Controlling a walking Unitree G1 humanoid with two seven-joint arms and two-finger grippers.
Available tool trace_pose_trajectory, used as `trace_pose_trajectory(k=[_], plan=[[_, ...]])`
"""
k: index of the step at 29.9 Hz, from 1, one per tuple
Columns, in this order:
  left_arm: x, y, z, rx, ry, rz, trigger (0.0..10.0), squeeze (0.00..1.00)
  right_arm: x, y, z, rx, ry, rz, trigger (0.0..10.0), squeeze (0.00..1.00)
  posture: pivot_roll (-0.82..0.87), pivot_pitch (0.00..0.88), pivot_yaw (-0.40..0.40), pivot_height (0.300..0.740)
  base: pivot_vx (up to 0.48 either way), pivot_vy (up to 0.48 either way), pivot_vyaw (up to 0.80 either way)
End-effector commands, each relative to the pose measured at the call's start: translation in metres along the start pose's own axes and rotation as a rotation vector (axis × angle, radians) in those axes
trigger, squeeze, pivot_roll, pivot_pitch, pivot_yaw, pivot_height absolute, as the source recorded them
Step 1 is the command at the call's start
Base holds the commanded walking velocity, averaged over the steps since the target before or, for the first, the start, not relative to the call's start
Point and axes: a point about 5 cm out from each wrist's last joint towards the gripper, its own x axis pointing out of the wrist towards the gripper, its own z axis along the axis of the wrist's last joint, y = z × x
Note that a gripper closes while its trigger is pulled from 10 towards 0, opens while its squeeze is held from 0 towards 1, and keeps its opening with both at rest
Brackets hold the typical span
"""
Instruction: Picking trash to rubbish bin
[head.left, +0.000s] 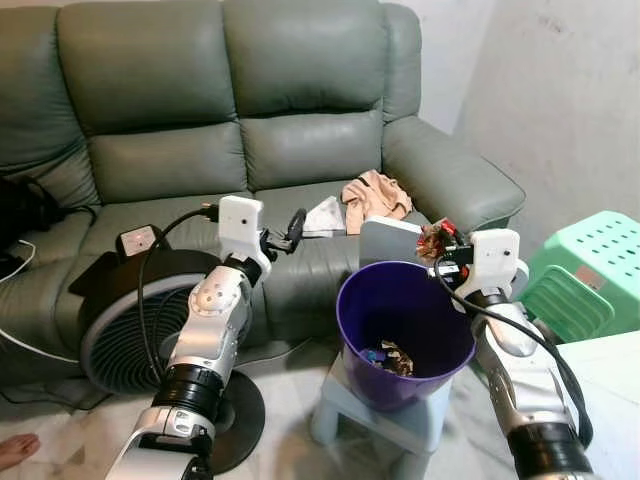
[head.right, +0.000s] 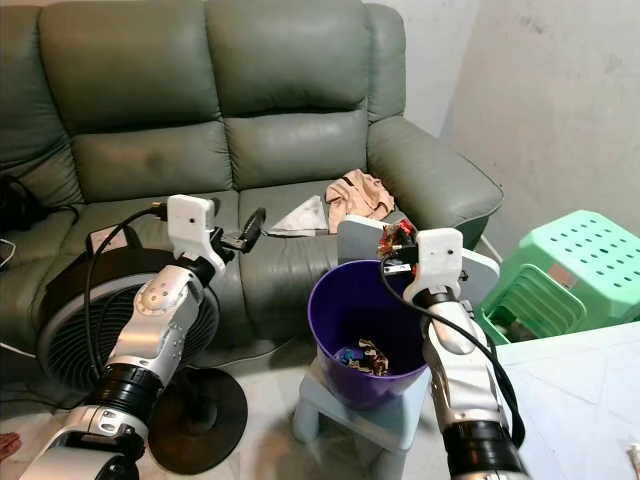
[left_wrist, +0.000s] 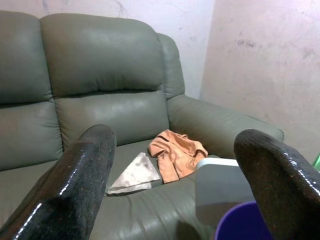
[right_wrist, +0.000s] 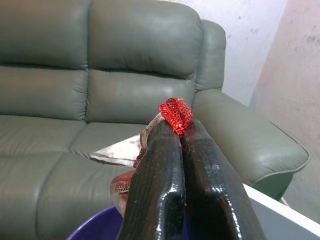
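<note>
Trash, a crumpled wrapper (right_wrist: 175, 114) with a red mesh-like tip, is pinched between the fingers of your right gripper (head.left: 442, 243), which are closed tight on it with hardly a gap. The gripper hangs at the far right edge of the purple rubbish bin (head.left: 352, 310), roughly above the rim and not clearly over the open mouth. The bin stands on a small pale stool (head.left: 425, 424) just in front of the green sofa (head.left: 300, 90), and some scraps (head.left: 388, 356) already lie at its bottom.

Your left gripper (head.left: 285, 235) is raised to the left of the bin with its fingers spread wide and nothing between them, pointing toward the sofa seat. On that seat, beyond the bin, lie a flat grey piece of paper (left_wrist: 135, 172) and a crumpled peach cloth (left_wrist: 176, 152). A floor fan (head.left: 110, 330) stands near your left arm, and a green plastic stool (head.left: 590, 265) sits to the right.

The main risk is letting go where you are: from the rim, the light wrapper could strike the edge and drop outside, behind the bin or onto the white panel (head.left: 392, 240) leaning just beyond it. Carry it nearer the middle of the opening first. Keep low moves gentle too, since a knock from the right forearm on the rim could tip the bin off its small stool. The wrapper may also cling to the fingers when they part.
</note>
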Motion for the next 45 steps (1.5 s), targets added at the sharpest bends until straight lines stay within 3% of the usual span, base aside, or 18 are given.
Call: trace_pose_trajectory(k=[1, 5, 9, 12, 17, 29, 35, 45], plan=[[0.000, -0.007, 0.003, 0.007, -0.021, -0.035, 10.0, 0.00, 0.004, -0.006, 0.000, -0.016, 0.019, -0.011, 10.0, 0.00, 0.02, 0.012, -0.014, 0.715, 0.000, 0.000, 0.00], [-0.006, -0.024, -0.001, -0.006, -0.029, -0.090, 10.0, 0.00, 0.018, -0.006, 0.003, -0.036, 0.044, 0.008, 10.0, 0.00, 0.02, 0.030, -0.032, 0.715, 0.000, 0.000, 0.00], [-0.008, -0.030, -0.004, -0.010, -0.024, -0.099, 10.0, 0.00, 0.023, -0.006, 0.003, -0.036, 0.055, 0.009, 10.0, 0.00, 0.03, 0.041, -0.046, 0.715, 0.000, 0.000, 0.00], [-0.014, -0.048, -0.011, -0.003, -0.015, -0.141, 10.0, 0.00, 0.036, 0.002, 0.001, -0.035, 0.100, 0.033, 10.0, 0.00, 0.05, 0.056, -0.066, 0.715, 0.000, 0.000, 0.00], [-0.018, -0.062, -0.010, -0.001, -0.029, -0.181, 10.0, 0.00, 0.046, 0.009, 0.003, -0.040, 0.114, 0.051, 10.0, 0.00, 0.07, 0.078, -0.094, 0.715, 0.000, 0.000, 0.00], [-0.039, -0.090, -0.011, -0.015, -0.035, -0.265, 10.0, 0.00, 0.058, 0.020, -0.003, -0.082, 0.188, 0.042, 10.0, 0.00, 0.11, 0.130, -0.128, 0.715, 0.000, 0.000, 0.00], [-0.054, -0.110, -0.015, -0.030, -0.022, -0.337, 10.0, 0.00, 0.060, 0.011, -0.005, -0.109, 0.231, -0.071, 10.0, 0.00, 0.12, 0.156, -0.132, 0.715, 0.000, 0.000, 0.00], [-0.059, -0.113, -0.014, -0.045, -0.018, -0.349, 10.0, 0.00, 0.057, -0.005, -0.008, -0.133, 0.245, -0.168, 10.0, 0.00, 0.13, 0.161, -0.130, 0.715, 0.000, 0.000, 0.00]])
